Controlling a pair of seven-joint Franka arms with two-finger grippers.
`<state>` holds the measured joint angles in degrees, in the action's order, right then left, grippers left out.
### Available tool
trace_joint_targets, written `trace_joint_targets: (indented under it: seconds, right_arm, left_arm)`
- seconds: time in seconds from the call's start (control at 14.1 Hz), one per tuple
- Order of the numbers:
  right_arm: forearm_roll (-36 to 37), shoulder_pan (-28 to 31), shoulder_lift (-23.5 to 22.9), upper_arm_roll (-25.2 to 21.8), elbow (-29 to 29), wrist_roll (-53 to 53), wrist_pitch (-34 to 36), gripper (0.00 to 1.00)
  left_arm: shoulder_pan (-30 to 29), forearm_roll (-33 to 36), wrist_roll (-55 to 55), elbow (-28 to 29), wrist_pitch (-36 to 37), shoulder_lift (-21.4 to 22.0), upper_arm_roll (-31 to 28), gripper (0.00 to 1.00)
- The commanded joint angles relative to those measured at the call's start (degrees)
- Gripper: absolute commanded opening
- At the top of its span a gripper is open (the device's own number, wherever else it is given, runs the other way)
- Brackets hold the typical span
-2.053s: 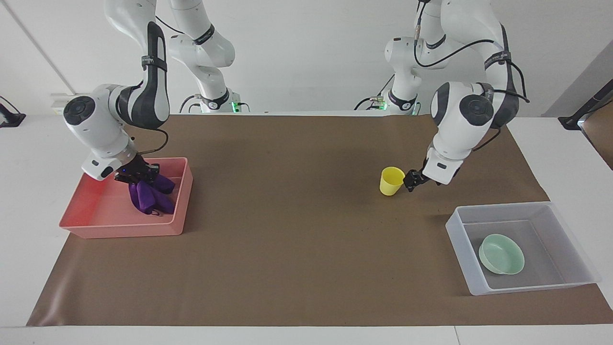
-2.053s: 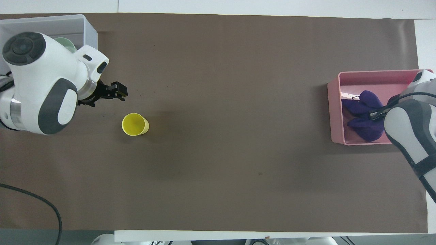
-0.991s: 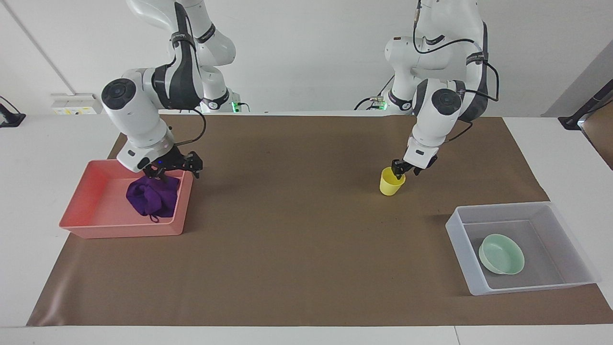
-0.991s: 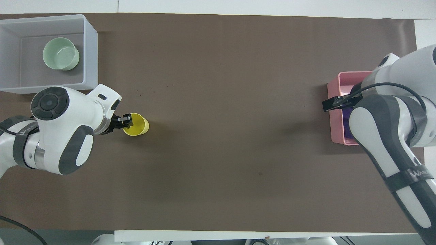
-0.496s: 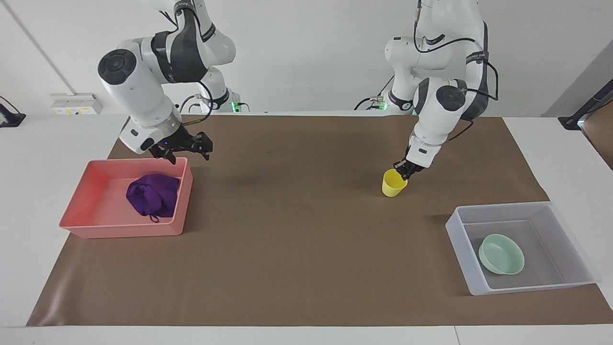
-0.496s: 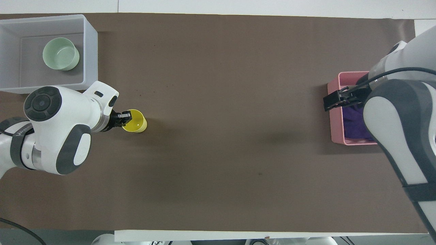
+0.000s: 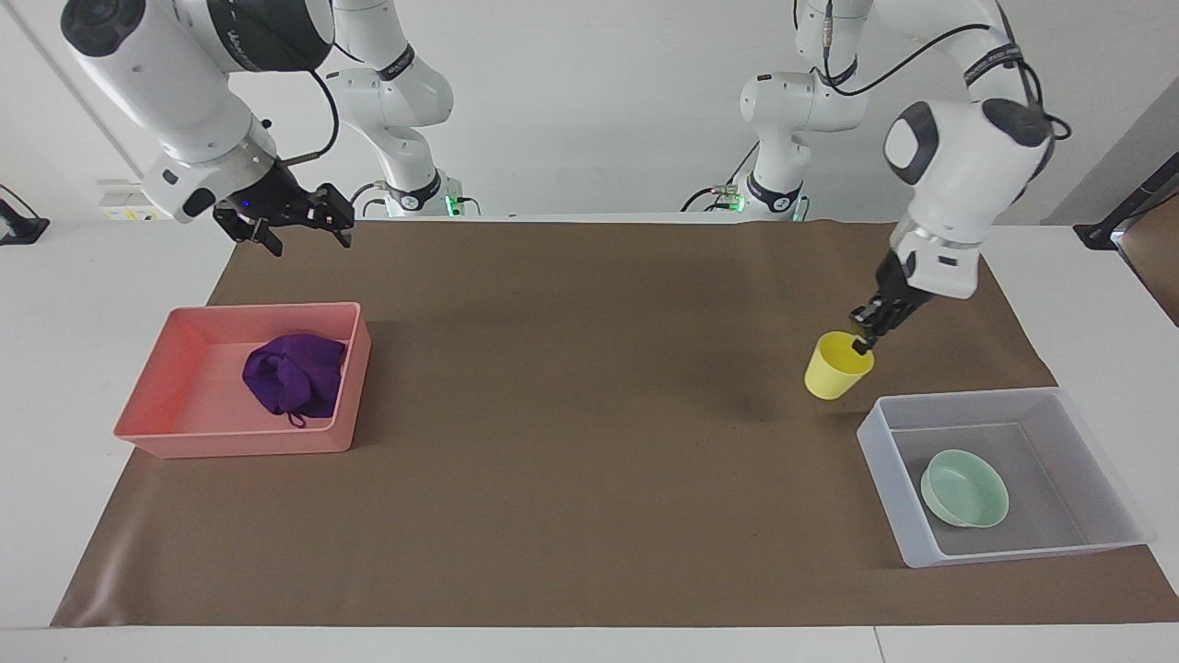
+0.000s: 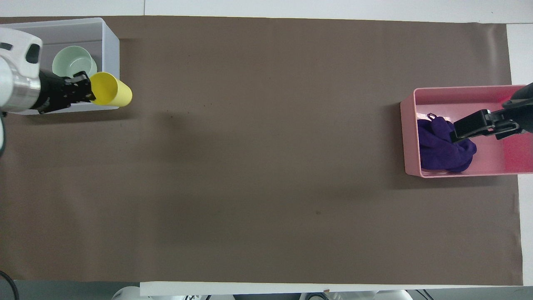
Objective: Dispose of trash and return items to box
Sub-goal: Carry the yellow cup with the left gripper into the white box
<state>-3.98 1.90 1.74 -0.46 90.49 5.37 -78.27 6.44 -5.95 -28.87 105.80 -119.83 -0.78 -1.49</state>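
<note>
- Brown paper [image 7: 571, 442] covered most of the white table [image 7: 55, 304], with a plain white wall rising at the robots' end.
- A pink plastic tray [image 7: 157, 433] sat toward the right arm's end of the table; a translucent whitish-grey box [image 7: 1096, 460] sat toward the left arm's end, somewhat farther from the robots than the tray.
- The right gripper [image 7: 297, 226] hung high in the air with nothing in it, its two fingers spread wide; in the overhead view [image 8: 483, 125] it showed above the tray.
- The left gripper [image 7: 870, 333] was closed on the rim of the yellow cup, holding it tilted in the air.
- A dark purple cloth rag [image 7: 295, 373] lay bunched inside the pink tray, against the wall toward the table's middle.
- A mint-green bowl [image 7: 964, 488] rested upright on the box floor.
- The yellow cup [image 7: 836, 366] was off the paper, over a spot just beside the box corner nearest the robots, its mouth tipped toward the left gripper.
</note>
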Motion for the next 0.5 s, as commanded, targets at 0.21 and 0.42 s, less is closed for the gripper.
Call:
trace_joint_targets:
  seconds: [0.21,0.42]
  right_arm:
    - [1.61,0.04,-0.95,0.37,-5.68,1.58,5.06,1.00]
    - [1.26,-0.23,-0.51,0.54,-4.62,1.49,4.79,1.00]
  left_arm:
    - [-7.84,2.70,2.06,-8.32,-9.07,-10.97,0.35,0.00]
    - [-10.04,3.23,3.02,-13.33,-11.21,-17.40,0.35,0.00]
